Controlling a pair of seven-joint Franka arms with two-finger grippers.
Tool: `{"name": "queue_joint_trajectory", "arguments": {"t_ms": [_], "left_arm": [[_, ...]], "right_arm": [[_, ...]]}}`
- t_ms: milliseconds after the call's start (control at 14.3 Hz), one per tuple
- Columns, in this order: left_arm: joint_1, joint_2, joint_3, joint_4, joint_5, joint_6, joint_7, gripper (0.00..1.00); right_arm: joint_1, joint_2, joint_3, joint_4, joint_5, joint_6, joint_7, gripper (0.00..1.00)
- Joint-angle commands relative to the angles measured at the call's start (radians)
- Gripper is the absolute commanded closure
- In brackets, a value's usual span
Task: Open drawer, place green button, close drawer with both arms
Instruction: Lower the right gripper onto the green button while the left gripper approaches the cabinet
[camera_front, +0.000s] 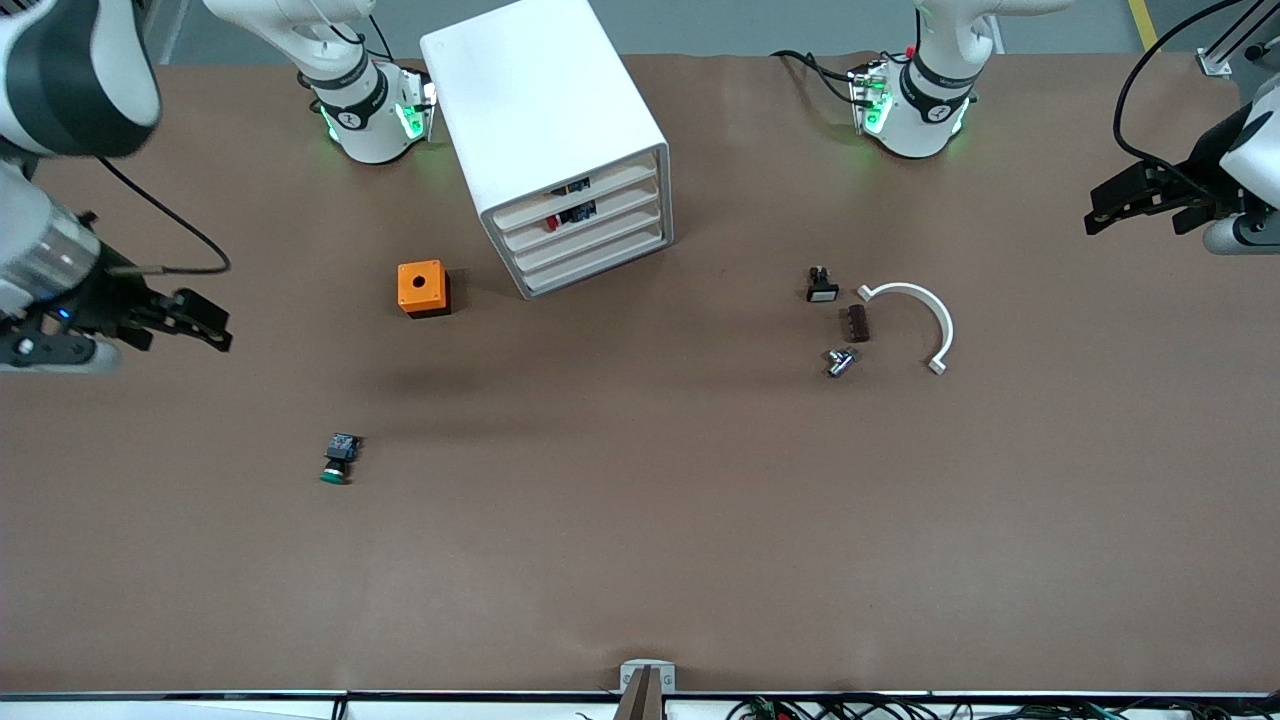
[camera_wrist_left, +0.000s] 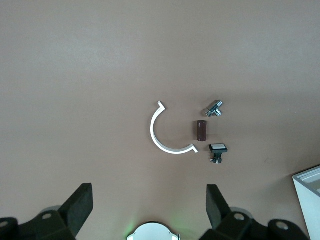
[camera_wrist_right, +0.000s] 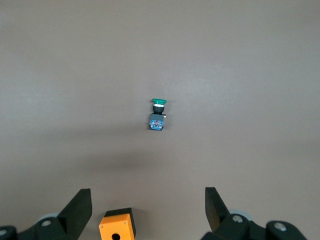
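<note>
Right claw (camera_front: 205, 325): fingers spread wide, holding nothing, up over the bench (camera_front: 640, 560) at the right arm's end. Button (camera_front: 339, 458) lies on its side on bare bench, well apart from this claw, nearer the front camera than the orange cube (camera_front: 423, 288).

Left claw (camera_front: 1125, 205): also spread wide and empty, over the left arm's end. White curved clip (camera_front: 915, 320), brown block (camera_front: 857, 323), small metal part (camera_front: 840, 362) and black switch (camera_front: 822, 286) are clustered together.

Cabinet (camera_front: 545, 120) stands between the arm bases; the drawer (camera_front: 595, 250), third down, is shut.
</note>
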Motion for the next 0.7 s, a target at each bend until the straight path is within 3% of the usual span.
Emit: {"name": "queue_joint_trajectory", "arguments": {"t_ms": [0,279,629], "left_arm": [[-0.006,0.010,0.002,0.024,0.011,-0.020,0.006,0.00],[-0.006,0.017,0.002,0.021,0.011,-0.020,0.006,0.00],[-0.022,0.127,-0.006,0.013,0.006,-0.021,0.003,0.00]], "right_arm": [[0.002,0.047,0.001,-0.008,0.010,0.044,0.002,0.00],[0.005,0.104,0.001,-0.008,0.010,0.096,0.002,0.00],[0.017,0.167,0.000,-0.044,0.057,0.196,0.002,0.00]]}}
